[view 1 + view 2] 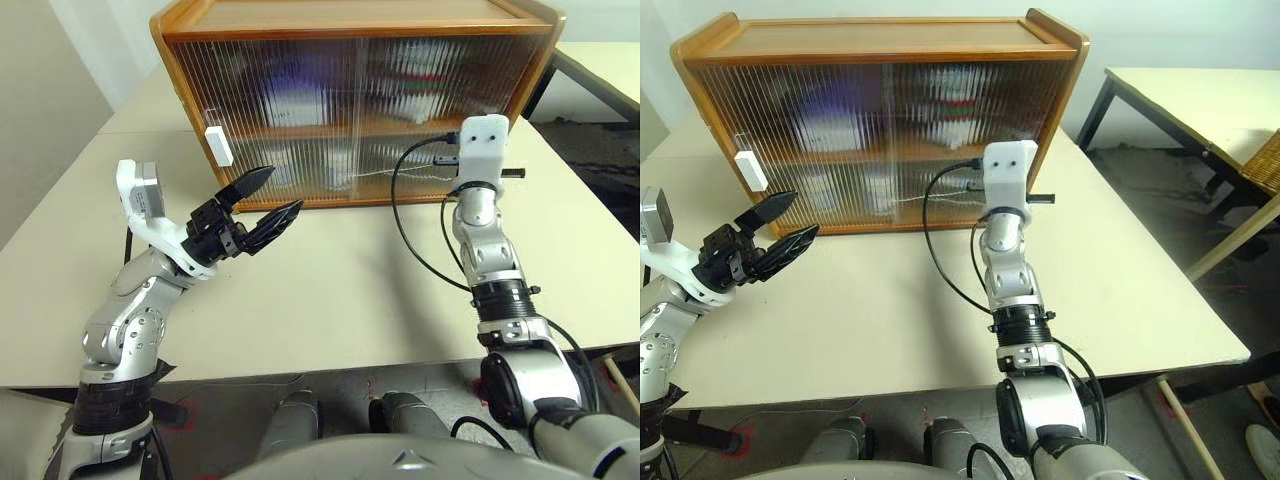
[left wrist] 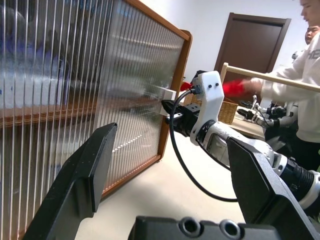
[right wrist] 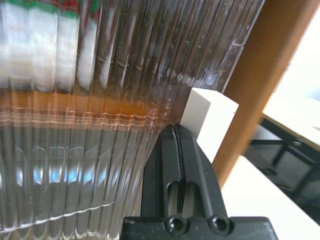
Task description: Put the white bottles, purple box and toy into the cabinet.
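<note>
R gripper (image 3: 175, 135): fingers pressed together, nothing held; tips are set against the ribbed sliding door (image 1: 440, 110) of the cabinet (image 1: 350, 20), just beside the small white handle (image 3: 207, 120) near the cabinet's R wooden post. L gripper (image 1: 262, 205): fingers spread wide apart, empty, held above the table (image 1: 330, 290) in front of the cabinet's L door, near the L white handle (image 1: 218, 145) but apart from it.

Cabinet: both doors are drawn shut; it stands at the far side of the table. Contents are seen only as blurs through the ribbed panels: purple box (image 1: 295, 95) as a lavender patch on the upper shelf, L half; toy (image 3: 45, 10) as red/green/white bands on the upper shelf, R half. White blurs (image 1: 825, 190) on the lower shelf may be the white bottles; cannot be told for sure.

Background, L wrist view: a person (image 2: 300, 65) is seen behind a wooden rail (image 2: 270, 80).
</note>
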### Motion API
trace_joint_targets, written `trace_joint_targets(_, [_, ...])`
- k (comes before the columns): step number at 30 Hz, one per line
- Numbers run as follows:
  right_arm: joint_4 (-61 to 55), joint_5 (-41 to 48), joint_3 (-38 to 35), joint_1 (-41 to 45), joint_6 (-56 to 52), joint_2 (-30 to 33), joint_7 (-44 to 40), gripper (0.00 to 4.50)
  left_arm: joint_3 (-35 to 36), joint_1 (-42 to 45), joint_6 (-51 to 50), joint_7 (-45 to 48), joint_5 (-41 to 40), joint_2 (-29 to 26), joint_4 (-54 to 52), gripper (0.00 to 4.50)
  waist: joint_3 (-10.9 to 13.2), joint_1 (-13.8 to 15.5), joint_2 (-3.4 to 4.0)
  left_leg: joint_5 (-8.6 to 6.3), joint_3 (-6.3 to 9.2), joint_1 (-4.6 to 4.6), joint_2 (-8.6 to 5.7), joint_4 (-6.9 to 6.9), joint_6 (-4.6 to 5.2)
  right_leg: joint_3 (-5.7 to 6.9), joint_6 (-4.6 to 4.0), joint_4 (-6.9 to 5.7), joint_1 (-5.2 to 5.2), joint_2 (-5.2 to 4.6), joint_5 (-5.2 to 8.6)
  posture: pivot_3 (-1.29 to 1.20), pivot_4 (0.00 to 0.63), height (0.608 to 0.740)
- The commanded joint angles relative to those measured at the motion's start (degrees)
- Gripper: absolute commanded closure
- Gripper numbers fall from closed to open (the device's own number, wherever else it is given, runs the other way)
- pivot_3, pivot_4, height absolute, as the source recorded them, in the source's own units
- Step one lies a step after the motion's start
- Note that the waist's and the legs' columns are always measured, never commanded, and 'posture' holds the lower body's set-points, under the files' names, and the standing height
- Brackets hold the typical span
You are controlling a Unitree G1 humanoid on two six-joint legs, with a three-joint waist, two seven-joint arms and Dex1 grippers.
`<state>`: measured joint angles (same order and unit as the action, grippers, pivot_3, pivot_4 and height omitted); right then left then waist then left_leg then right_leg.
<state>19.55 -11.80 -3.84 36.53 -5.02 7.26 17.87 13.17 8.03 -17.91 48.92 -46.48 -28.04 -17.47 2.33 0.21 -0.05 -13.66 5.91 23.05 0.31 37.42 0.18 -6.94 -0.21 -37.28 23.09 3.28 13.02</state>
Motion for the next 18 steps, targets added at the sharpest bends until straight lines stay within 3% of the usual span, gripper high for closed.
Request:
trace_joint_targets(1, [1.83, -0.6, -1.22, 1.57, 0.5, 0.8, 2.31, 4.46, -0.24, 0.53, 0.4, 0.36, 1.12, -0.15, 0.71, 0.0, 0.0, -0.11, 0.0, 0.0, 0.0, 0.0, 0.0, 0.0, 0.0, 0.0, 0.02, 0.0, 0.0, 0.0, -0.02, 0.01, 0.039, 0.74])
trace_joint_targets(6, [3.75, -1.03, -1.67, 2.59, 1.23, 2.03, 4.52, 4.46, -0.2, 0.44, 0.58, 0.25, 1.22, -0.06, 0.56, 0.0, 0.01, 0.06, 0.01, 0.01, -0.01, 0.01, 0.0, -0.01, 0.02, 0.0, 0.11, 0.01, -0.01, -0.02, -0.07, 0.01, 0.03, 0.74])
trace_joint_targets(10, [1.28, 3.76, -0.67, 1.38, 0.11, 1.83, -4.11, 4.46, -0.29, 0.48, 0.76, 0.3, 1.29, -0.02, 0.57, 0.0, 0.0, 0.01, 0.0, 0.02, -0.01, 0.04, 0.0, 0.06, 0.03, 0.0, 0.07, 0.04, -0.03, -0.03, -0.09, 0.02, 0.027, 0.74])
trace_joint_targets(14, [-5.47, 12.46, -1.4, -2.85, 0.83, 0.28, -14.25, 3.59, -0.45, 0.13, 0.93, 0.51, 1.25, 0.2, 0.63, 0.0, -0.03, -0.6, -0.03, 0.02, -0.07, 0.02, 0.0, 0.05, 0.04, -0.01, 0.33, 0.04, -0.03, -0.01, 0.18, 0.01, 0.024, 0.74])
trace_joint_targets(18, [-13.44, 18.91, -1.19, -8.41, -1.63, -0.01, -22.43, 2.07, -0.9, -1.02, 1.01, 0.93, 1.46, 0.87, 0.24, 0.0, -0.04, -0.97, -0.01, 0.07, -0.08, -0.02, 0.04, 0.04, 0.11, 0.0, 0.43, 0.03, -0.04, 0.06, 0.14, 0.01, 0.021, 0.74])
